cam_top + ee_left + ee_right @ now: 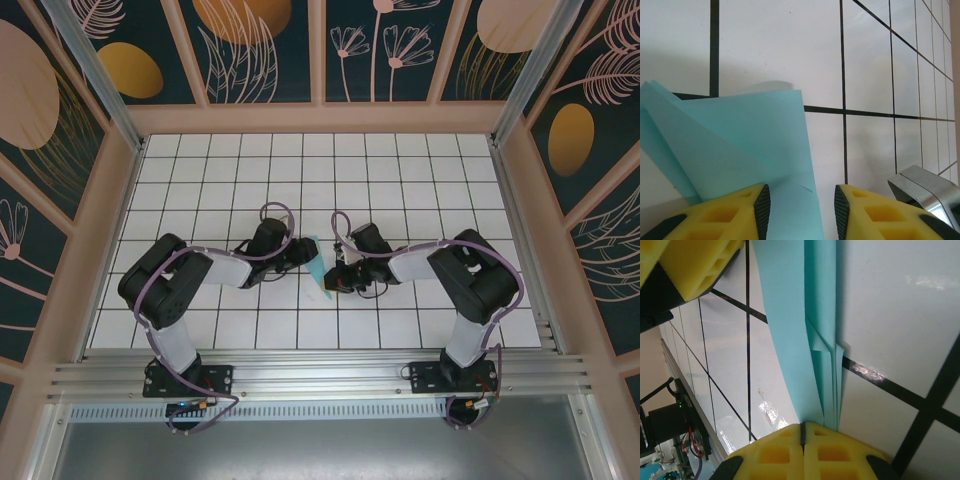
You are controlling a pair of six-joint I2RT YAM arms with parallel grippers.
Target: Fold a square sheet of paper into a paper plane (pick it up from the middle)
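My left pincer [802, 210] is released. At the bottom edge of its wrist view the two yellow fingers [730, 215] stand apart. A strip of the paper plane [740, 145] runs down into the gap, and I cannot tell whether either finger touches it. The light-turquoise paper lies in the lower left of that view, folded in overlapping layers over the white grid table [780, 45].

My right pincer [801, 440] is clenched. Its fingers meet along one seam at the bottom centre of its wrist view. The plane's stacked layers run edge-on from the top of the frame straight down into them, so I read it as grasping the paper.

From above, the plane shows as a narrow pointed sliver at the centre of the frame, between my two pincers, its tip toward the bottom.
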